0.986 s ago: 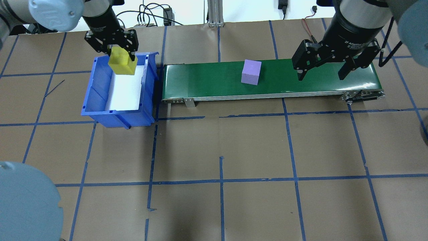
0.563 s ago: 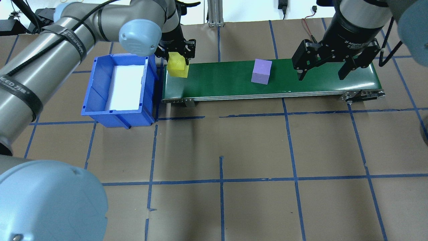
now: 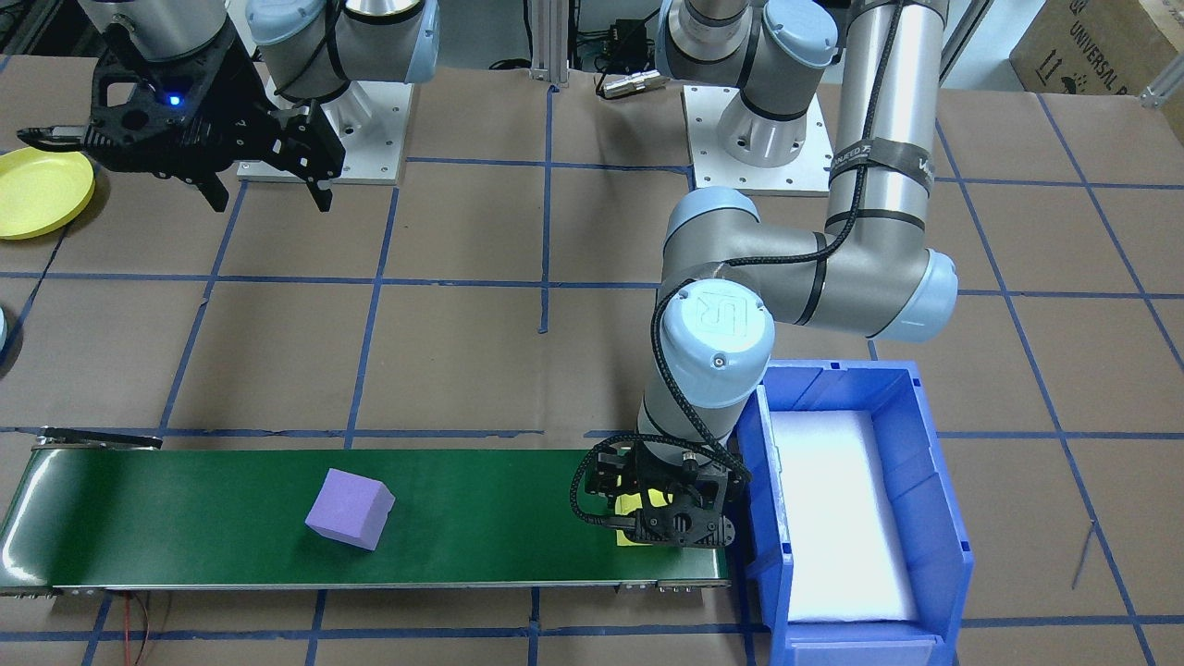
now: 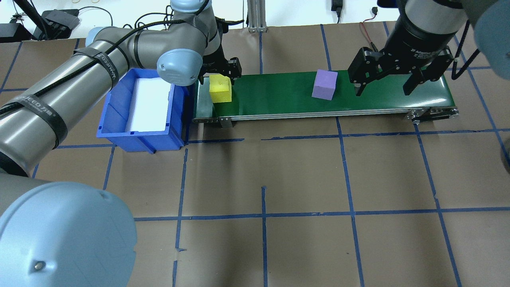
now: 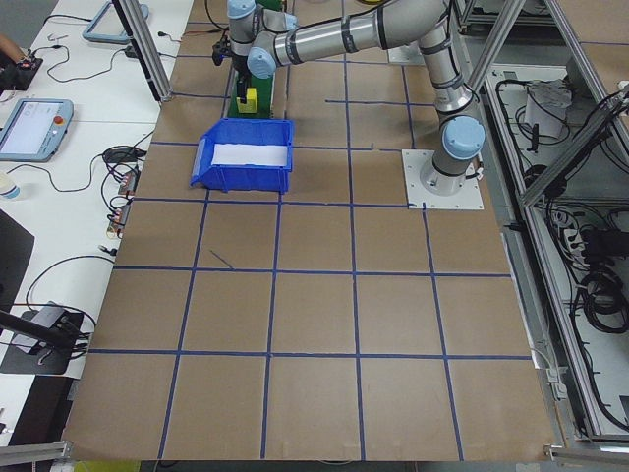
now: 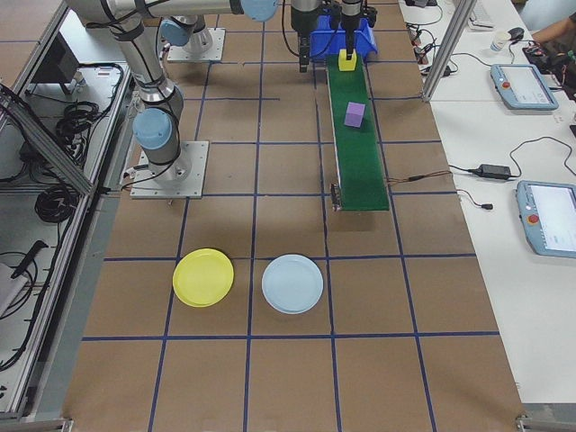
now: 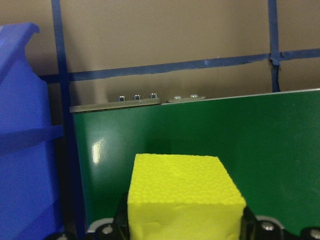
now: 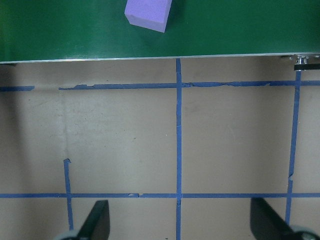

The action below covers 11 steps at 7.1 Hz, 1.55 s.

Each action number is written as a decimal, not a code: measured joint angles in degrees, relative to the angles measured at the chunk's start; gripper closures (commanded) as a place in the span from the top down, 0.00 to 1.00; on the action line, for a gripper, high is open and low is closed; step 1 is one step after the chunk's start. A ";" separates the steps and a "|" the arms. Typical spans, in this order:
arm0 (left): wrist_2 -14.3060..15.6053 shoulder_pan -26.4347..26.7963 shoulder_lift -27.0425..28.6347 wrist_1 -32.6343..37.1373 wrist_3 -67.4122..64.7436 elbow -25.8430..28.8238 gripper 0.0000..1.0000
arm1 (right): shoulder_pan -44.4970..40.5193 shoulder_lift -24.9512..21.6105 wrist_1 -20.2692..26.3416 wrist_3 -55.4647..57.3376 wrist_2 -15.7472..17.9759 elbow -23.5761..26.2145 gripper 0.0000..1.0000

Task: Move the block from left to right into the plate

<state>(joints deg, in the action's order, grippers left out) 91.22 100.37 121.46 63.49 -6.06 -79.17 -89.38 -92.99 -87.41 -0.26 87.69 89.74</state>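
left hand pinching yellow block on belt end, purple block at 3 o'clock, right hand spread

Yellow foam block: a textured cube, upright, at the bin-side end of the green conveyor belt, between the jaws of the left gripper. Purple block: a cube, slightly turned, resting free further along the belt. Yellow plate and light blue plate lie side by side on the surface, well apart from the belt.
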 measured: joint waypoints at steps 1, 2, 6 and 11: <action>-0.13 0.00 -2.70 3.65 -0.02 1.03 1.00 | 0.00 0.00 -0.02 0.00 0.02 0.00 1.00; -0.66 -0.20 -7.77 9.57 0.45 1.61 1.00 | 0.08 0.06 -0.07 -0.04 0.06 0.00 1.00; -3.67 -3.95 -31.87 17.73 2.23 -12.11 1.00 | 10.25 6.13 -3.10 -4.04 -3.24 -4.94 1.00; 0.61 -4.59 -34.25 20.05 2.28 -14.30 1.00 | 20.52 21.13 -20.72 -9.50 -11.78 -6.30 1.00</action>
<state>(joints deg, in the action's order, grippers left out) 91.83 95.78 87.21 83.54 -3.78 -93.47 -68.87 -71.87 -108.13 -9.76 75.91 83.43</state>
